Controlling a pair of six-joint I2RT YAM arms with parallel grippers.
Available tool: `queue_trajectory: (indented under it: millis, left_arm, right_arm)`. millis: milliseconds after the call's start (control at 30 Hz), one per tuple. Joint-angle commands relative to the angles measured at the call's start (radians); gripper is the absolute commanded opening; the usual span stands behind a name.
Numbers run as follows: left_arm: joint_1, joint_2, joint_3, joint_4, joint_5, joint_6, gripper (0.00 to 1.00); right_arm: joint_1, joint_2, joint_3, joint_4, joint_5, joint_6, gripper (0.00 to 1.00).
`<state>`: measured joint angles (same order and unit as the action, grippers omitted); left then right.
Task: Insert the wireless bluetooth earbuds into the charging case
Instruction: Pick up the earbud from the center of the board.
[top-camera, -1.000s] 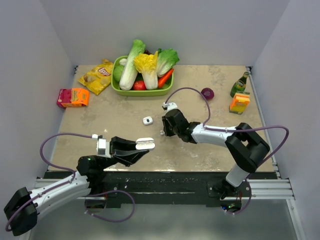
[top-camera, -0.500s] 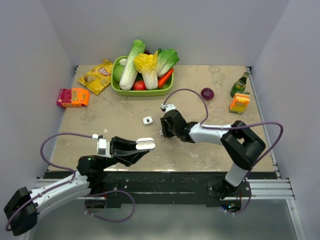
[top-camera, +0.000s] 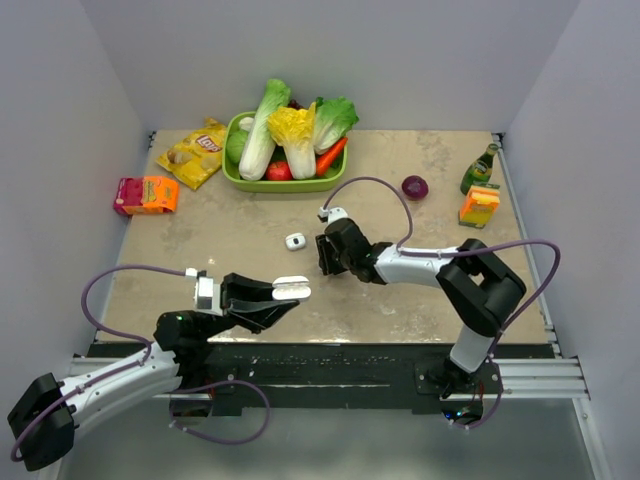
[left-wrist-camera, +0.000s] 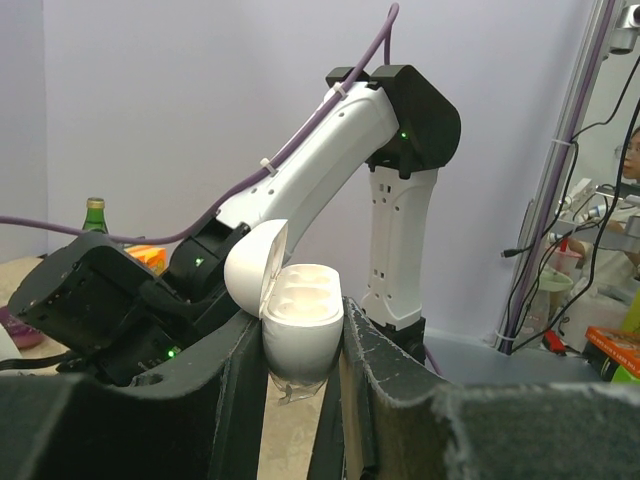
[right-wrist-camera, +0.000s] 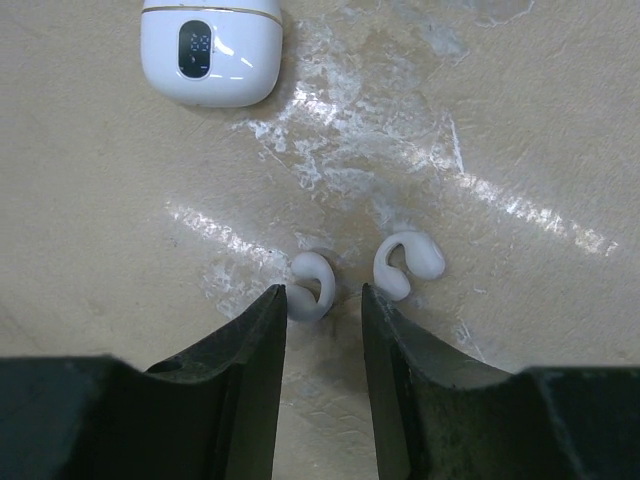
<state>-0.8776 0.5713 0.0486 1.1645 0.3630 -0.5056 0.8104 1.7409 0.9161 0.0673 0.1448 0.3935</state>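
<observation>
Currently, the left gripper (left-wrist-camera: 302, 332) is closed on the case (left-wrist-camera: 300, 300), one finger against each side of its lower half. The case sits upright between the fingers with its lid hinged open, and both moulded wells are visible. In the top view the left gripper (top-camera: 284, 296) holds the case (top-camera: 291, 287) above the near edge of the table (top-camera: 200, 230).

The right gripper (right-wrist-camera: 322, 295) points down at the table (right-wrist-camera: 500, 120) with its jaws partly open and holding nothing. One earbud (right-wrist-camera: 320, 283) lies on the table between the fingertips. Contact with the left-hand finger cannot be determined. The other earbud (right-wrist-camera: 420, 255) lies just beside the first, outside the jaws. Both earbuds are outside the case and well apart from it.

A closed white pod (right-wrist-camera: 210, 50) with a dark display lies farther out on the table, beyond the earbuds. In the top view the pod (top-camera: 295, 241) sits just left of the right gripper (top-camera: 324, 262).
</observation>
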Motion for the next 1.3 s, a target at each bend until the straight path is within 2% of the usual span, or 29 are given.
queue_trajectory:
  millis: [0,400,800,900,933,1033,1133,1233,1267]
  left_arm:
    - [-0.004,0.001,-0.147,0.047,-0.003,-0.004,0.00]
    - [-0.008,-0.007,-0.151,0.044,-0.006,-0.005,0.00]
    - [-0.011,-0.008,-0.159,0.047,-0.009,-0.005,0.00]
    - [-0.011,-0.008,-0.161,0.049,-0.010,-0.005,0.00]
    - [-0.011,-0.010,-0.161,0.049,-0.009,-0.005,0.00]
    - [-0.011,-0.011,-0.159,0.049,-0.013,-0.004,0.00]
    - [-0.011,-0.004,-0.154,0.050,-0.016,-0.004,0.00]
    - [-0.011,0.007,-0.144,0.047,-0.027,-0.004,0.00]
    - [-0.011,0.010,-0.138,0.043,-0.033,-0.004,0.00]
  right_arm:
    - [-0.004,0.031,0.032,-0.014,0.006,0.001,0.39]
    - [-0.010,0.046,0.035,-0.006,-0.019,0.002,0.37]
    - [-0.010,0.060,0.040,0.009,-0.059,0.010,0.23]
    - [-0.010,0.054,0.038,0.014,-0.060,0.013,0.15]
    - [-0.010,0.042,0.030,0.022,-0.056,0.013,0.09]
    - [-0.010,-0.016,0.009,0.031,-0.044,0.016,0.00]
    - [-0.010,-0.104,-0.011,0.002,-0.034,0.011,0.00]
    - [-0.008,-0.266,-0.013,-0.081,0.010,-0.018,0.00]
    - [-0.008,-0.367,-0.010,-0.118,0.021,-0.040,0.00]
